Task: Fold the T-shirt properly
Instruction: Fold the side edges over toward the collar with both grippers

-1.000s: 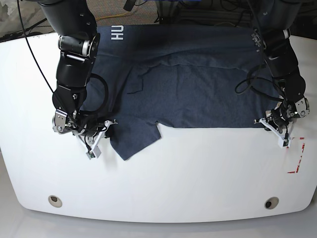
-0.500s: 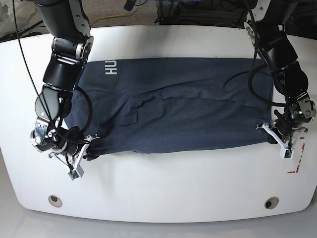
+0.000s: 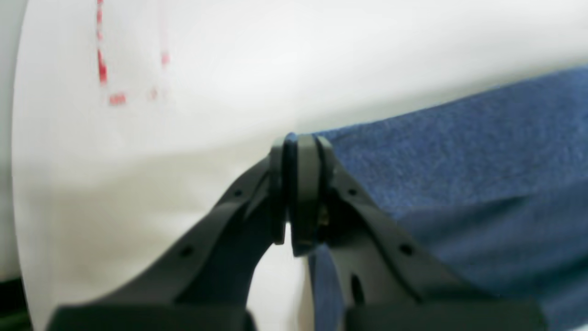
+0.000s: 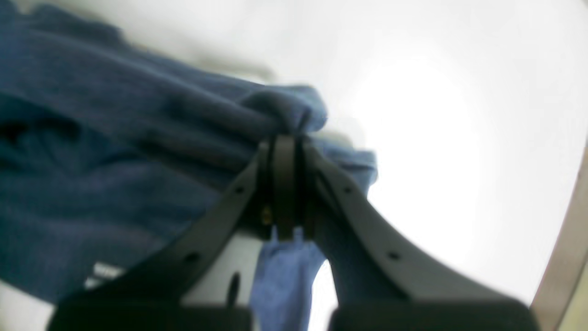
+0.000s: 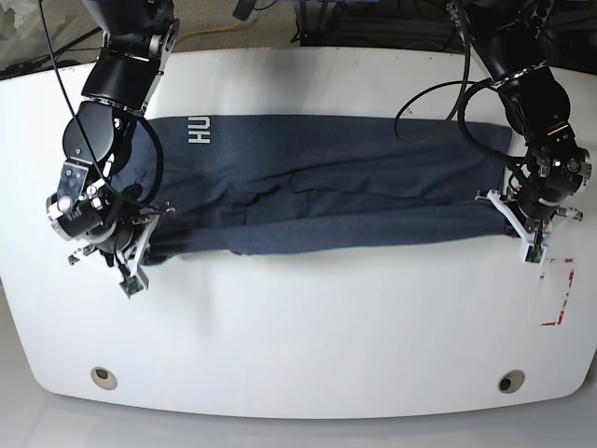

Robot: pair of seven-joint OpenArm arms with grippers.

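The T-shirt (image 5: 326,187) lies as a long dark navy band across the white table (image 5: 308,327), with white lettering (image 5: 199,130) at its far left corner. My right gripper (image 5: 140,254) is at the band's near left end. In the right wrist view it (image 4: 285,147) is shut on bunched T-shirt (image 4: 138,138) fabric. My left gripper (image 5: 524,233) is at the near right end. In the left wrist view it (image 3: 298,147) is shut on the T-shirt (image 3: 459,161) edge, well above the table.
Red tape marks (image 5: 558,299) sit on the table just right of my left gripper and also show in its wrist view as red tape marks (image 3: 103,69). Two round holes (image 5: 103,377) (image 5: 509,382) lie near the front edge. Black cables loop off both arms.
Both grippers kept their hold and dragged the shirt toward the table's front. Its far edge has come into view, the loose sleeve has tucked in, and the cloth is now a narrower band.
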